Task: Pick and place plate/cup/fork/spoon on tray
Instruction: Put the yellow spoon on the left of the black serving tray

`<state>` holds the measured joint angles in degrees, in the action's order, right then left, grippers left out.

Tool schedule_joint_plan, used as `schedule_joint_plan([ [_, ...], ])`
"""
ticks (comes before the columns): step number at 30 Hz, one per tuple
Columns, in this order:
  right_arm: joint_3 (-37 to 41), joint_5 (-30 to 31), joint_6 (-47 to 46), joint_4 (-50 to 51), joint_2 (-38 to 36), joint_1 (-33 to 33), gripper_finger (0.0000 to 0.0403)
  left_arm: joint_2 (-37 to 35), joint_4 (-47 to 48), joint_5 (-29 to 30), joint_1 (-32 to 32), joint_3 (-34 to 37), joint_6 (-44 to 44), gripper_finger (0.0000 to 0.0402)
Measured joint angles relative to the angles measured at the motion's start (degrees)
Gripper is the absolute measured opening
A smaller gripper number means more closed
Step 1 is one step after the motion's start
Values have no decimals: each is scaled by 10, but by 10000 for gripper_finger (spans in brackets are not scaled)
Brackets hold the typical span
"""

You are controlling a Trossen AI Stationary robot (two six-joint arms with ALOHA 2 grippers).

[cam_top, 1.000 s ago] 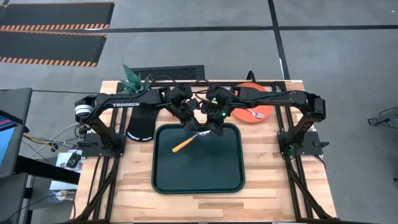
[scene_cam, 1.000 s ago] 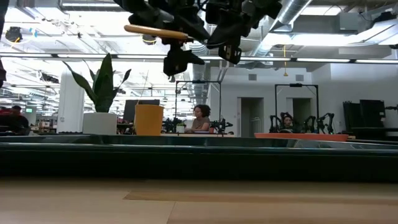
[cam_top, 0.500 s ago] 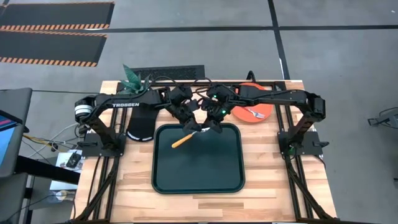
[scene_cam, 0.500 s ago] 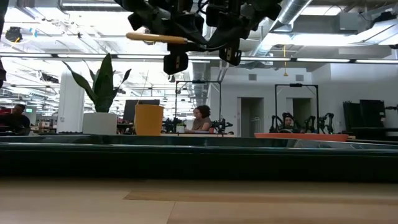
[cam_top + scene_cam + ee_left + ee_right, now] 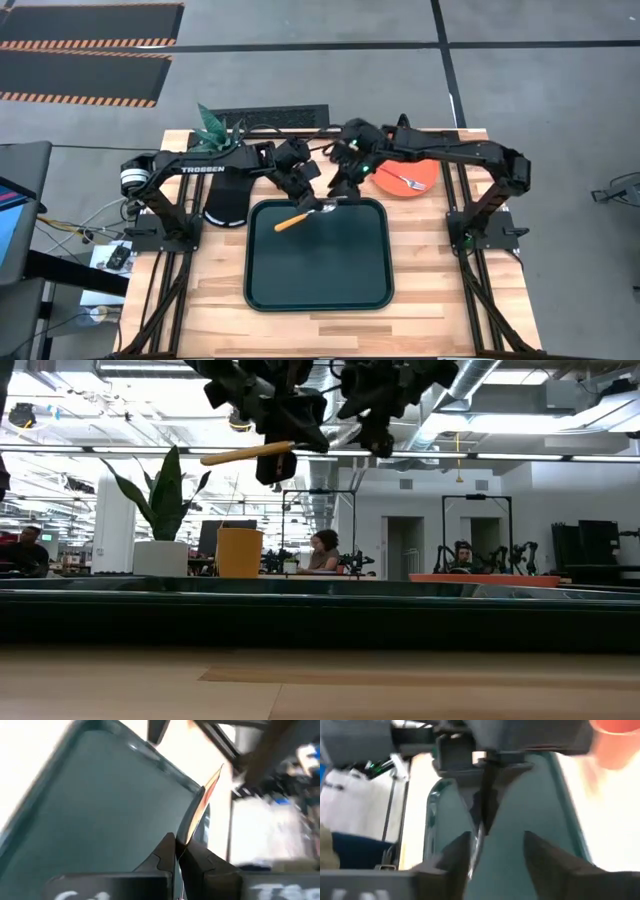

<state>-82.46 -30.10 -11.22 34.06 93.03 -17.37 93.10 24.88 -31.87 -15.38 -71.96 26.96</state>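
Observation:
The spoon (image 5: 291, 221), orange handle and silver bowl, hangs in the air over the far edge of the dark tray (image 5: 318, 262). My left gripper (image 5: 311, 206) is shut on it. My right gripper (image 5: 340, 191) stands open just to the spoon's right and holds nothing. The orange-red plate (image 5: 392, 184) lies on the table at the far right with the fork (image 5: 409, 182) on it. The low view shows the orange cup (image 5: 240, 552) standing beyond the tray. My left gripper pinches the spoon's metal neck (image 5: 190, 826) between its two shut fingers (image 5: 165, 851), near the bowl end. The fingers come from the far left, slanting down. The spoon is lifted clear of the tray, and its orange handle (image 5: 243, 455) sticks out toward the left, its free end a little lower.
A potted plant (image 5: 214, 124) stands at the far left corner, with a black glove-shaped mat (image 5: 227, 200) left of the tray. People sit in the room behind the table (image 5: 322, 550).
My left gripper has shut on the spoon while my right gripper has let go, opened and drawn back toward the far right. The spoon now hangs from the left gripper alone, a little lower, with its handle's free end dipped.

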Motion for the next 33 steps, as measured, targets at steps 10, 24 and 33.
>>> schedule_joint_plan([
  [10,0,10,-9,89,-112,-53,301,-108,-96,176,32,108,146,0],
  [24,1,110,-8,123,-205,-37,301,-340,-348,541,219,510,506,0],
  [33,2,112,-24,123,-192,-25,301,-285,-333,677,335,520,622,0],
])
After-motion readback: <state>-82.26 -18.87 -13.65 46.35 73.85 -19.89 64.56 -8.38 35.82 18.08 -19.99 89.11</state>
